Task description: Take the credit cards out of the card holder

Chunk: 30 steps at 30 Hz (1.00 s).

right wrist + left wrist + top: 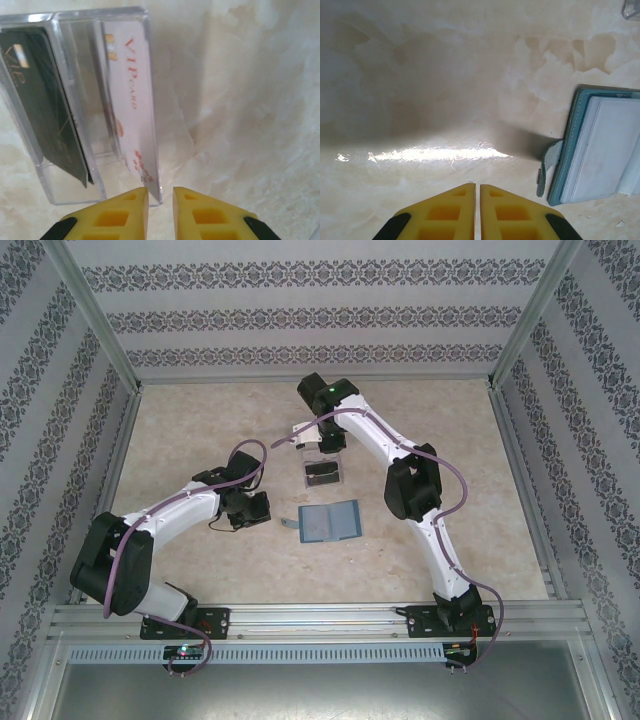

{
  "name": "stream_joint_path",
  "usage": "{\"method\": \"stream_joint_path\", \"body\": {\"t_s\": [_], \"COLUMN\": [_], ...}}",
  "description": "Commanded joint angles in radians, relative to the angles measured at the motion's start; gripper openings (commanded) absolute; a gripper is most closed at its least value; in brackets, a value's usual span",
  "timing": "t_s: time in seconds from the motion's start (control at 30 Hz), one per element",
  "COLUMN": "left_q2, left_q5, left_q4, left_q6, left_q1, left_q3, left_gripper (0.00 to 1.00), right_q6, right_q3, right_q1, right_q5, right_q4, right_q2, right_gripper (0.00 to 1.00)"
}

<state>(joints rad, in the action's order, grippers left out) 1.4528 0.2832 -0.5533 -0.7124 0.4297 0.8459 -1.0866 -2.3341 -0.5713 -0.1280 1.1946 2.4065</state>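
The card holder (pixel 330 523) lies open and flat on the table, teal with pale inner pockets (pixel 605 150) and its tab strap (pixel 549 161) curling off the left edge. Two credit cards stand in a clear plastic box (pixel 97 15): a dark one (pixel 45 105) in the near slot and a white one marked VIP (pixel 132 100) in the far slot. My right gripper (pixel 161 191) hovers over the box's far edge, toward the right corner, jaws a little apart and gripping nothing. My left gripper (pixel 477 186) is shut and empty, low over bare table left of the holder.
The clear box (pixel 322 476) stands just behind the card holder at mid table. Patterned walls and metal frame rails enclose the beige table (pixel 200 440) on three sides. The right arm's elbow (pixel 412 490) hangs to the right of the holder.
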Motion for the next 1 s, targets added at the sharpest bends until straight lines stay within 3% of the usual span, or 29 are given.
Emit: {"method": "stream_joint_path", "body": {"t_s": [0.0,0.23,0.37,0.77,0.97], "left_q2": [-0.002,0.008,0.03,0.098,0.115], "left_q5": [0.008,0.013,0.025,0.111,0.158], "left_q4": [-0.01,-0.007,0.004,0.064,0.096], "left_q6": [0.006,0.026,0.036,0.048,0.026], "left_q1": [-0.015,-0.014,-0.013,-0.012,-0.009], "left_q3": [0.027,0.066,0.091,0.146,0.152], "left_gripper": [0.11,0.11,0.11,0.11,0.1], "right_q6": [0.036,0.163,0.353,0.892,1.185], "right_q3": [0.043,0.184,0.268,0.783,0.937], "right_q1": [0.005,-0.004,-0.014,-0.051,-0.056], "right_q5": [-0.021,-0.037,-0.049,-0.059,0.046], "right_q4": [-0.035,-0.146,-0.186,-0.5,-0.584], "right_q2": [-0.071,-0.178,-0.244,-0.579,-0.692], "right_gripper": [0.22,0.22,0.22,0.18,0.12]}}
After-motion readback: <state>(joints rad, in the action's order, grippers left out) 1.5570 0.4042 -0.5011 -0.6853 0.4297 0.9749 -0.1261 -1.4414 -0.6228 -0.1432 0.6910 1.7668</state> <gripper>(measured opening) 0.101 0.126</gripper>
